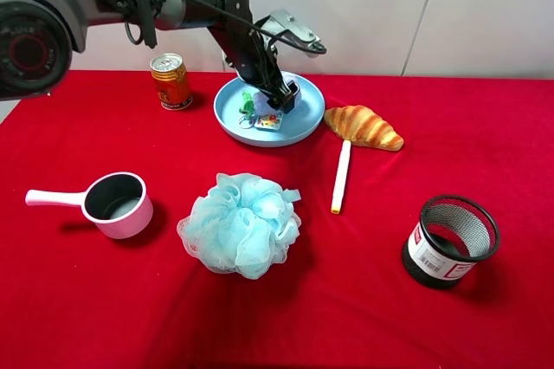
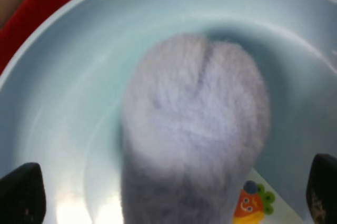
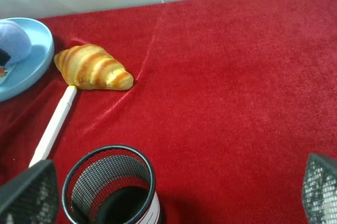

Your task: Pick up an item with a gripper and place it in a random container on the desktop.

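Note:
The lavender plush eggplant (image 1: 264,109) lies in the light-blue plate (image 1: 307,122) at the back middle of the red desktop (image 1: 363,300), with its white tag (image 1: 269,121) beside it. My left gripper (image 1: 284,96) is low over the plate, right at the eggplant. In the left wrist view the eggplant (image 2: 195,129) is in the middle of the plate (image 2: 79,77), and the fingers (image 2: 21,192) stand wide apart on either side of it, open. My right gripper (image 3: 175,190) is open and empty, on the near side of the black mesh cup (image 3: 110,187). The right wrist view also shows the plate (image 3: 31,61).
A gold can (image 1: 171,81) stands left of the plate. A croissant (image 1: 363,126) and a white pen (image 1: 342,177) lie to its right. A light-blue mesh pouf (image 1: 241,223) sits in the middle front, a pink saucepan (image 1: 117,204) at left, the mesh cup (image 1: 450,239) at right.

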Motion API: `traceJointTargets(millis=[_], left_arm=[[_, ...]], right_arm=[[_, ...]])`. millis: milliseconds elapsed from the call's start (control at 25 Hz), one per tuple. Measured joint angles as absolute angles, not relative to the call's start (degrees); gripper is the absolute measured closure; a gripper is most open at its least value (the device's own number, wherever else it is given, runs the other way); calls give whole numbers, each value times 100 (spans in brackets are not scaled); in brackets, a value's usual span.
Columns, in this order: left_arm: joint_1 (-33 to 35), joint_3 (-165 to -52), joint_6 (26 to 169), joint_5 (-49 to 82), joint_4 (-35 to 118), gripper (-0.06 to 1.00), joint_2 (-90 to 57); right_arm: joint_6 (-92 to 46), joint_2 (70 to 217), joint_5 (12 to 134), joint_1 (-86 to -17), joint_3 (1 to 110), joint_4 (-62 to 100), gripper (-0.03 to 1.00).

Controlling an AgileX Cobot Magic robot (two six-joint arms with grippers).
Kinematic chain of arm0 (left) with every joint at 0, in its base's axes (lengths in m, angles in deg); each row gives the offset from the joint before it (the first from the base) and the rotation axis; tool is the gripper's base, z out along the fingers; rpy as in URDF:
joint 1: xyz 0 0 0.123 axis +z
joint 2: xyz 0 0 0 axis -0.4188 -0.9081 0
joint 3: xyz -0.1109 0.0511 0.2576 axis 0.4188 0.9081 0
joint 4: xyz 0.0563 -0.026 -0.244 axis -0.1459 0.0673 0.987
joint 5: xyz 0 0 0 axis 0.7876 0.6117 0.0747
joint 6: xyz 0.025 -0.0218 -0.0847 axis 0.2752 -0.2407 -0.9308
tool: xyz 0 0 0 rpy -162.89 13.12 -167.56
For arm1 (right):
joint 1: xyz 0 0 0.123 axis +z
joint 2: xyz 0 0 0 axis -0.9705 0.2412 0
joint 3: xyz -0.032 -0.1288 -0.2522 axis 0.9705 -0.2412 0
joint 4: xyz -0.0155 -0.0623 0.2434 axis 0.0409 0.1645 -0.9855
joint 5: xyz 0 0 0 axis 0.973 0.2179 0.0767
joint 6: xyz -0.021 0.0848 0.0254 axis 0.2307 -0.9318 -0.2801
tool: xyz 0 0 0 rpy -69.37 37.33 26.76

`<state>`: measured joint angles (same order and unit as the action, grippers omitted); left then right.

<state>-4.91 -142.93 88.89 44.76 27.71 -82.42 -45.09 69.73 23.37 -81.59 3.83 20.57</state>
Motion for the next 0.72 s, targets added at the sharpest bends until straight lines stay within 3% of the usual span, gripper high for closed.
traceJointTargets(millis=[720], left_arm=[[-491,-14295,8387,6488,2771,-5,-6869]], right_arm=[[-4509,6973,2337,-8159,383,2057,28]])
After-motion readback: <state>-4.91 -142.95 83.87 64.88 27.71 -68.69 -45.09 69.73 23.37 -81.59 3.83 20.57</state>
